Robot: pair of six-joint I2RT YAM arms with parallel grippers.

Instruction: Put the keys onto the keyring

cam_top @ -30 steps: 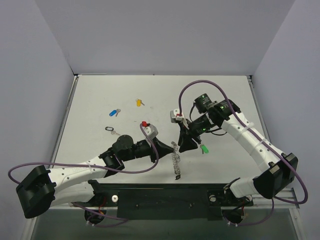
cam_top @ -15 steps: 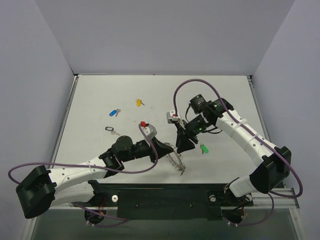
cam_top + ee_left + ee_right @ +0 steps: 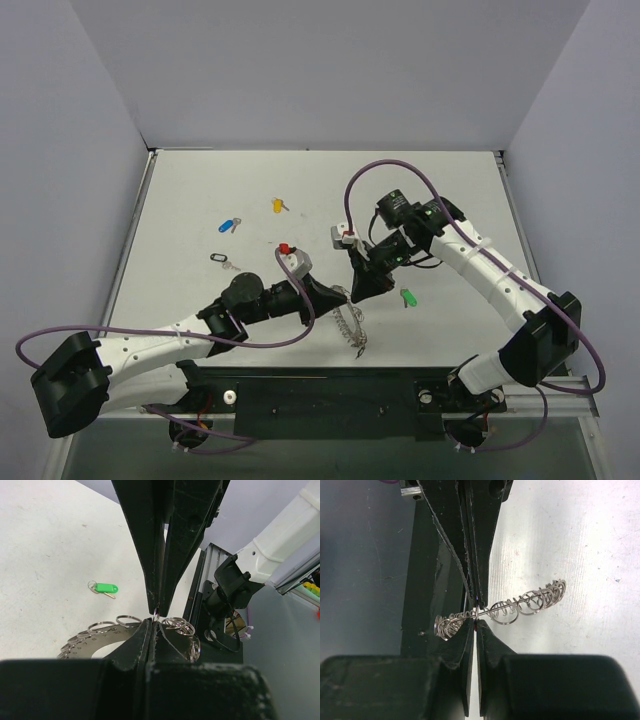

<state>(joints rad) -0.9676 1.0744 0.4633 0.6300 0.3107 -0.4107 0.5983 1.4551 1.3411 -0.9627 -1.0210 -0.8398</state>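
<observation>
The keyring [image 3: 350, 325], a flat silvery hoop edged with small wire loops, hangs above the table near its front middle. My left gripper [image 3: 337, 297] is shut on its rim; in the left wrist view the plate [image 3: 92, 640] sticks out to the left of the shut jaws [image 3: 154, 623]. My right gripper [image 3: 359, 292] meets it tip to tip from the other side, shut on one wire loop [image 3: 476, 611] of the keyring [image 3: 520, 602], which shows edge-on. The green key [image 3: 408, 297] lies on the table just right of the right gripper, also seen as the green key [image 3: 104, 587].
Blue key [image 3: 229, 225], yellow key [image 3: 279, 205] and black key [image 3: 221, 259] lie scattered on the left half of the white table [image 3: 450, 190]. A black bar [image 3: 330, 395] with the arm bases runs along the near edge. Purple cables loop off both arms.
My right gripper has shifted a little left onto the keyring and shut on a wire loop. The keyring's lower end has swung slightly right. The left arm has hardly moved.
</observation>
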